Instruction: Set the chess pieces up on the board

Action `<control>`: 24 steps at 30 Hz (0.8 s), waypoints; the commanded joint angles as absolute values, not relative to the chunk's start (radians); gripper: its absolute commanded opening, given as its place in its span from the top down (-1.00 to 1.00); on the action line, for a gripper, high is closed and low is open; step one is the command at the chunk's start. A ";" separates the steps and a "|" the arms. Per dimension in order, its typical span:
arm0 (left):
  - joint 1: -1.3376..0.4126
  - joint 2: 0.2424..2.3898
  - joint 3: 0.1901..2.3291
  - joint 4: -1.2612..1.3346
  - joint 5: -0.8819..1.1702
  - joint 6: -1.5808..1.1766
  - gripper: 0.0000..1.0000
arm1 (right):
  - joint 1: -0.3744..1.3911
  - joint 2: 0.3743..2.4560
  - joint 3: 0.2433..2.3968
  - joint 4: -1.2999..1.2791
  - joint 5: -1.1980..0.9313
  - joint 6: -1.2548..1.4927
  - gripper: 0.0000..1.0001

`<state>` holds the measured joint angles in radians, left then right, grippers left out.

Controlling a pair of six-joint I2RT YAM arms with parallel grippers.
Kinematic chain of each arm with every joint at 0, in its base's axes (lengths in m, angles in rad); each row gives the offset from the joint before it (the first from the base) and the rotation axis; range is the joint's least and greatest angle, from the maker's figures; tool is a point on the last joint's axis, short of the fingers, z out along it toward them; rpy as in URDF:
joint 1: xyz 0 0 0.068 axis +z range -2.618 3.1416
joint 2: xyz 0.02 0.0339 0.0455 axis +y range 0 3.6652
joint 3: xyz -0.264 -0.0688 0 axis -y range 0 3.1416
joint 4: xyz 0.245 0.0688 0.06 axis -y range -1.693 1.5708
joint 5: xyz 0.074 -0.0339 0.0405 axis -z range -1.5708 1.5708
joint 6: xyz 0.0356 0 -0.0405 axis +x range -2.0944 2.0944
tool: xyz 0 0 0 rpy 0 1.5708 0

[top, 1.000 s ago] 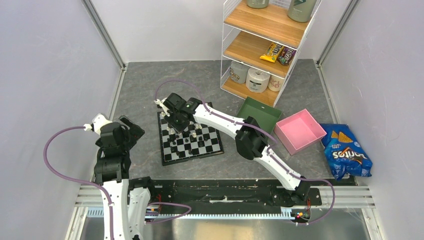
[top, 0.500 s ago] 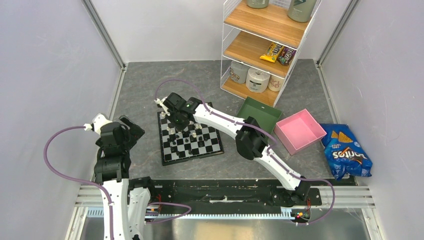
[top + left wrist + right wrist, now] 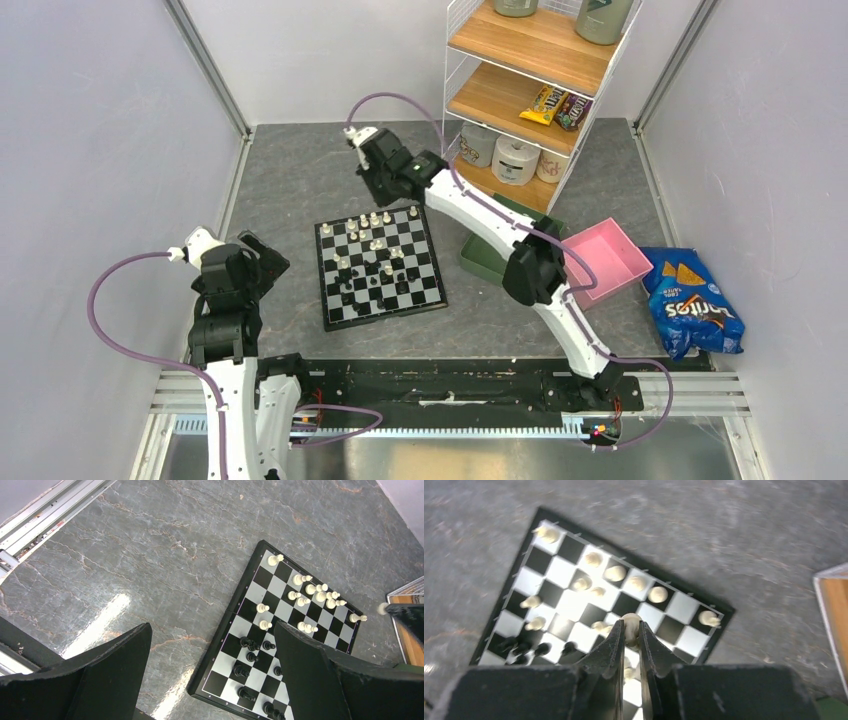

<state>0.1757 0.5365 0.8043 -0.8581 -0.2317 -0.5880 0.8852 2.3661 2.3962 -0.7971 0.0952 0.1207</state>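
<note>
Lifted since a second ago: my right claw (image 3: 630,628) - from low among the pieces to high over the board's far edge. It is nearly shut and I am pinching one cream-white piece (image 3: 631,620) near its top; its type is too blurred to tell. I judge its long axis runs down along my fingers, toward the board (image 3: 428,288) below. Other cream pieces (image 3: 374,219) crowd the board's farthest row - few free squares there. My left claw (image 3: 255,256) gapes wide, empty, off the board's left edge, farther away. The grey table (image 3: 290,180) is flat; a wire shelf (image 3: 520,90) stands close beyond the board's far-right corner.
</note>
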 commanded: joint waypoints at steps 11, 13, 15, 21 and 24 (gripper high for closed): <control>0.186 0.542 0.802 -0.821 -0.212 -0.563 -0.99 | 0.779 2.496 2.500 -0.870 0.111 0.115 0.87; 0.186 0.543 0.802 -0.819 -0.211 -0.564 -0.99 | 0.779 2.520 2.520 -0.879 0.117 0.108 0.87; 0.187 0.544 0.802 -0.819 -0.211 -0.562 -0.99 | 0.779 2.532 2.522 -0.877 0.121 0.100 0.87; 0.190 0.546 0.801 -0.819 -0.208 -0.561 -0.99 | 0.779 2.554 2.524 -0.885 0.143 0.085 0.87; 0.191 0.546 0.801 -0.819 -0.206 -0.562 -0.99 | 0.779 2.557 2.516 -0.885 0.143 0.084 0.87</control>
